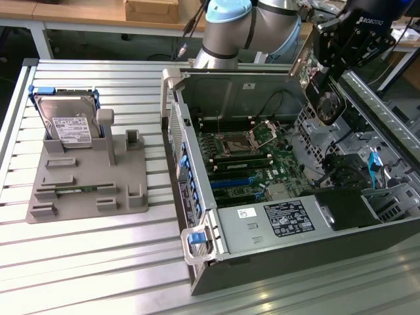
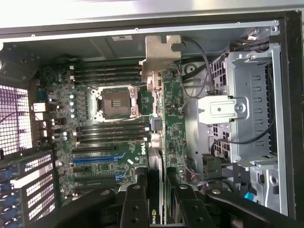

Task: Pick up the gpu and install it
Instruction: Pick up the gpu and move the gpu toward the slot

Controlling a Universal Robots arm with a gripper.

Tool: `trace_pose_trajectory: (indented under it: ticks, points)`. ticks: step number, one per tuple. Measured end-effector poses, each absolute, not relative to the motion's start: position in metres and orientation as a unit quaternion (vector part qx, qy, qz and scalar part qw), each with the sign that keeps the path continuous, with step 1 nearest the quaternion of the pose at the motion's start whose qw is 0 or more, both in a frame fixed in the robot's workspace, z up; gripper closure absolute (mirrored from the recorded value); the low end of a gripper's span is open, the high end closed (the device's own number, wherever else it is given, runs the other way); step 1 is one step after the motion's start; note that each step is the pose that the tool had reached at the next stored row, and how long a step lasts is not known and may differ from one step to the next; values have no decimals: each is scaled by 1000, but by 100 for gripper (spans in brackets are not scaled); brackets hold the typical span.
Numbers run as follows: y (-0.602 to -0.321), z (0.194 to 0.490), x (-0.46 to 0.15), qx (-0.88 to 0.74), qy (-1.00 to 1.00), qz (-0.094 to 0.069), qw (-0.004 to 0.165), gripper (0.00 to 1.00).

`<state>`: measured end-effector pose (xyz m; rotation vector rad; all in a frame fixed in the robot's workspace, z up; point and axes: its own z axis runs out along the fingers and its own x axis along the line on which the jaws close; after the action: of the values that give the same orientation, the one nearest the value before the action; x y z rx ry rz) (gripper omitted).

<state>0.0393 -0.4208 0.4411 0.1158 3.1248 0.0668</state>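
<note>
gpu (image 1: pixel 326 104): slim flat expansion card, black face with a round fan, green circuit board, long silver metal bracket at one end. location: in the air, on edge, above the far corner of the open dark grey metal computer case (image 1: pixel 275 266) at the exterior view's right; in no slot.

gripper (image 2: pixel 158 190): black two-finger pincer, clenched on the gpu, one finger (image 2: pixel 134 202) against each face of the card.

step in hand, as judged: pick-up done, card held over the green motherboard (image 1: pixel 282 164), installation not yet done. the card lies crosswise to the long blue expansion slot (image 2: pixel 95 159). seating, as judged, calls for its lower edge lined up along a slot and its bracket turned to the case's rear wall.

writing: "robotiq", white, on the gripper body; green nvidia mark on the card between the fingers; "dell", white, on the motherboard; black label on the silver power supply (image 1: pixel 289 220), print too small to read.

surroundings: silver slatted metal table (image 1: pixel 98 262). near its edge at the exterior view's left stands a grey plastic fixture tray (image 1: pixel 85 190). a silver hard drive (image 1: pixel 69 121), white-labelled, stands upright at the tray's far corner.
</note>
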Motion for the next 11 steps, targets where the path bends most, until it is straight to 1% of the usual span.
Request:
trace_pose_trajectory:
  ticks: [6,11]
  points:
    - [-422,437,39,37,999,21,7,73]
    - [-422,436,22,31,999,21,7,73]
